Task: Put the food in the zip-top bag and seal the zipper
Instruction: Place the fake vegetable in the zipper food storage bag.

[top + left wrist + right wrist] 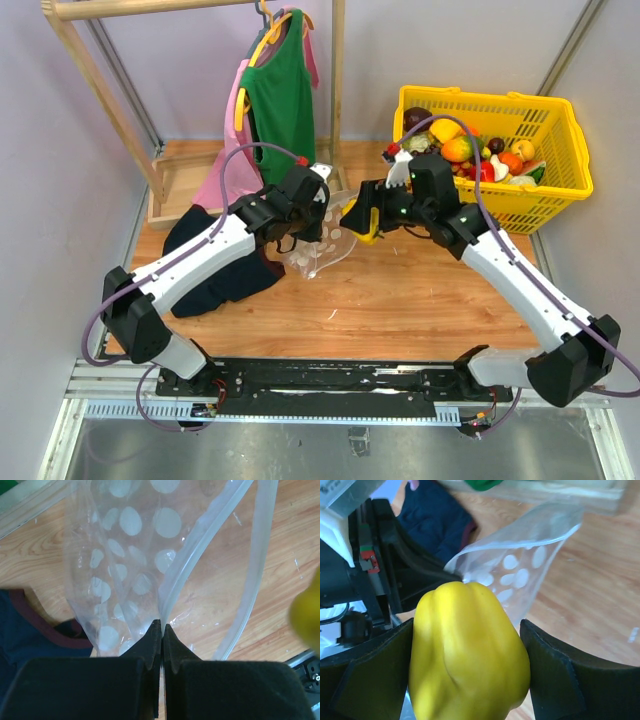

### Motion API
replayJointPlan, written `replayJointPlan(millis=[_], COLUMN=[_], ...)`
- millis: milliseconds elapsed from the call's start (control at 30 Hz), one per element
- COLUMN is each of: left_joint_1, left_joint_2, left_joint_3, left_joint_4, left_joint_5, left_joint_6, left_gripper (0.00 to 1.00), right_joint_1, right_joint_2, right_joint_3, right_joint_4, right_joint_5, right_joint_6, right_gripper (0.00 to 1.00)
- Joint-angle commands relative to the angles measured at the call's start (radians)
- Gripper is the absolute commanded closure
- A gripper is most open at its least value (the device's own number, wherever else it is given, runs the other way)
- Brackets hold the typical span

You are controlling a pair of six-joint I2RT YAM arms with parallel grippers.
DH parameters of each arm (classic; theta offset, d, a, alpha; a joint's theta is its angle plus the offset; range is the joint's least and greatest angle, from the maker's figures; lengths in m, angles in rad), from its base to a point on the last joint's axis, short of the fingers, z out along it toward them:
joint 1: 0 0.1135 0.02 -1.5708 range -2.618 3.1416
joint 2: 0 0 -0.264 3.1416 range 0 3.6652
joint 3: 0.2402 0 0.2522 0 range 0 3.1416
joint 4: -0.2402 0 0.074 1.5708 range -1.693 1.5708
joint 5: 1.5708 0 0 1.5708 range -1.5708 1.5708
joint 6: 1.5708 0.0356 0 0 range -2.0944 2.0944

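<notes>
**Right wrist view: yellow pepper gripped before the open bag**

My right gripper point(467, 625) is clamped on a yellow toy pepper point(470, 670), one pad on each side. I hold it above the bench point(600, 605), just in front of the zip-top bag point(520, 575). My left gripper point(161, 626) is pinched tight on the bag's rim at the zipper point(200, 545), holding the dotted pouch so its mouth gapes (the two zipper strips stand apart). The rest of the food point(480, 155) sits in the yellow basket point(560, 150) at the far right. A navy cloth point(215, 270) lies left of the bag.
</notes>
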Motion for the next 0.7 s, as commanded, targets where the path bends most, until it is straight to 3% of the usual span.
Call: replayJointPlan(millis=[0,667], left_joint_1=[0.006,0.006], left_joint_2=[-0.041,-0.072], left_joint_3=[-0.01,-0.033], left_joint_4=[0.036,0.082], left_joint_5=[0.01,0.134], left_joint_6=[-0.01,0.007], left_gripper=[1.0,1.0], right_joint_1=[0.049,0.059], right_joint_2=[0.012,0.111], right_joint_3=[-0.063,-0.17], right_joint_4=[0.113,0.32], right_joint_5=[-0.036,0.0], right_joint_6=[0.104,0.287], right_gripper=[0.63,0.61])
